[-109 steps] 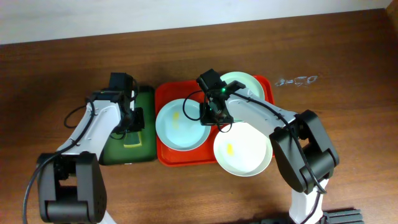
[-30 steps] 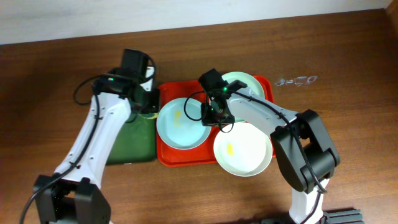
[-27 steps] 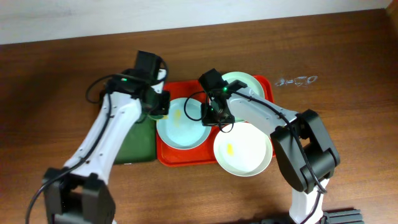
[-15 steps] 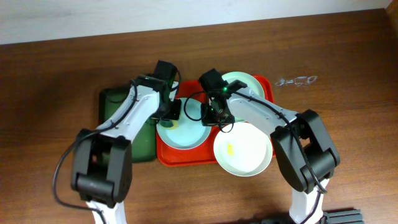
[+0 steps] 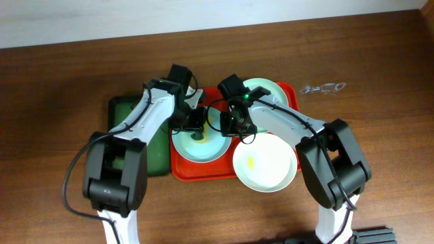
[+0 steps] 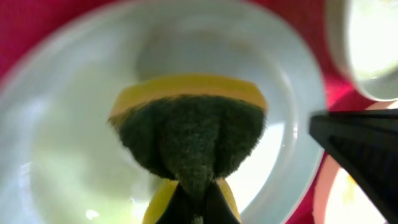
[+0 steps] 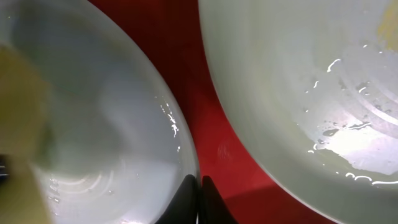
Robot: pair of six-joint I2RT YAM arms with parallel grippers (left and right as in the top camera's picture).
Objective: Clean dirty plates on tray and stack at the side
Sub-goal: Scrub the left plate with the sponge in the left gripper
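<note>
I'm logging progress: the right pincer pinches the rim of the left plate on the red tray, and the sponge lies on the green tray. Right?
Not quite. The sponge is off the green tray: the left pincer holds it over that left plate, as the left wrist view shows. The right pincer does pinch the rim.

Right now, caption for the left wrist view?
Left gripper holds green-and-yellow sponge over pale plate on red tray.
</note>
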